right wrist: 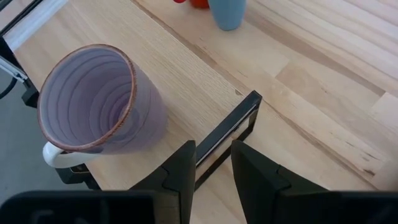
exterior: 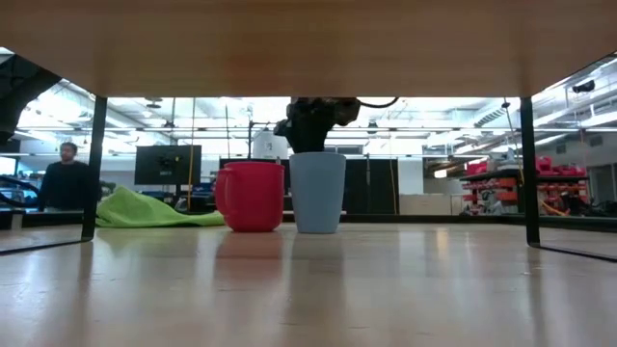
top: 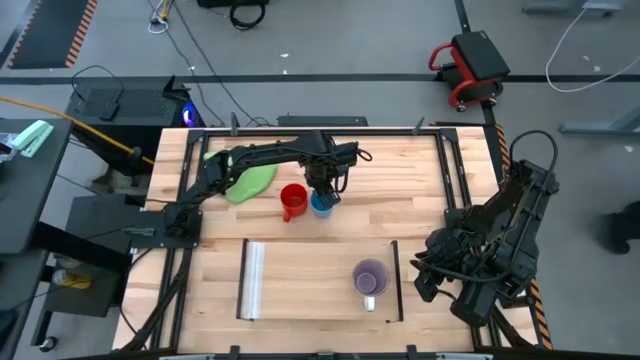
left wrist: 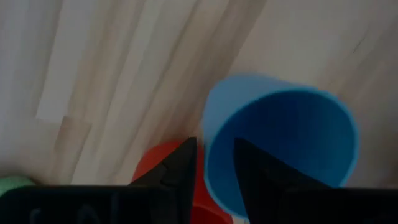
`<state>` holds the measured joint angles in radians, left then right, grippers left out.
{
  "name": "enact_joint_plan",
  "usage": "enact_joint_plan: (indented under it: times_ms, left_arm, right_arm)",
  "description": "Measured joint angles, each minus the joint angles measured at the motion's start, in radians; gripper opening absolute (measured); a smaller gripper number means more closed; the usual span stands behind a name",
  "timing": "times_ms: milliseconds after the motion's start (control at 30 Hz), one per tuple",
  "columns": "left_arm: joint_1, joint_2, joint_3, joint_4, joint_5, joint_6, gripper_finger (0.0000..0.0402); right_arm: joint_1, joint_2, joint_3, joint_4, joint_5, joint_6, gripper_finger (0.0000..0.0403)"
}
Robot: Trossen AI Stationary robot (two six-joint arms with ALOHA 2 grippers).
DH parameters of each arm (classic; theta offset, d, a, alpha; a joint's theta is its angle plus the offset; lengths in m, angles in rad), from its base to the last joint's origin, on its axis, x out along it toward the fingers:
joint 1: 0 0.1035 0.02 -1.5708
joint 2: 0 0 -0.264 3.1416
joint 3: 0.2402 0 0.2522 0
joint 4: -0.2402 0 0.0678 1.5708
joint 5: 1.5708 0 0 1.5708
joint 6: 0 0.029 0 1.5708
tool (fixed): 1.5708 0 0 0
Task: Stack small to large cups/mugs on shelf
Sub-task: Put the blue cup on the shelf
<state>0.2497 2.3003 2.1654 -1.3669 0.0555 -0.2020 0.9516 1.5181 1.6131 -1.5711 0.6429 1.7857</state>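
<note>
- From above, we see the left gripper (top: 322, 195) reaching across the far half of the tabletop (top: 420, 190) and sitting right over the light-blue cup (top: 321, 206); the red mug (top: 292, 201) stands touching or just beside that cup, and a green cloth (top: 248, 182) lies beside the mug toward the far left corner
- Also from above, the shelf (top: 310, 280) lies along the near edge, with the lilac mug (top: 370, 278) upright at its right end by the thin dark rail (top: 398, 282); the silvery rail (top: 252, 280) bounds the other end. The right gripper (top: 432, 272) is folded at the right edge, just beside the dark rail
- At table height, we see the red mug (exterior: 251, 196) and light-blue cup (exterior: 318, 192) both upright on the wood, side by side, the left gripper (exterior: 316, 123) just above the cup's rim, the green cloth (exterior: 145, 209) behind, and a person (exterior: 66, 179) in the room
- Through the left wrist, the fingers (left wrist: 180, 163) straddle the cup's wall (left wrist: 283, 140), one inside and one outside against the red mug (left wrist: 155, 171); we cannot tell whether they are pressing it
- Through the right wrist, the fingers (right wrist: 181, 163) stand slightly apart, gripping nothing, above the dark rail (right wrist: 227, 134), with the lilac mug (right wrist: 99, 102) near
</note>
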Motion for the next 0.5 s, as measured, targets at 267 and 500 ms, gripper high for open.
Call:
enact_joint_plan:
  times_ms: [267, 500]
  left_arm:
    - [0.001, -0.001, 0.0, -0.012, -0.002, -0.002, 0.0089]
    - [0.002, -0.001, 0.0, -0.022, -0.016, -0.003, 0.0039]
  right_arm:
    - [0.0, 0.0, 0.0, 0.0, 0.0, -0.004, 0.011]
    - [0.0, 0.0, 0.0, 0.0, 0.0, -0.005, 0.011]
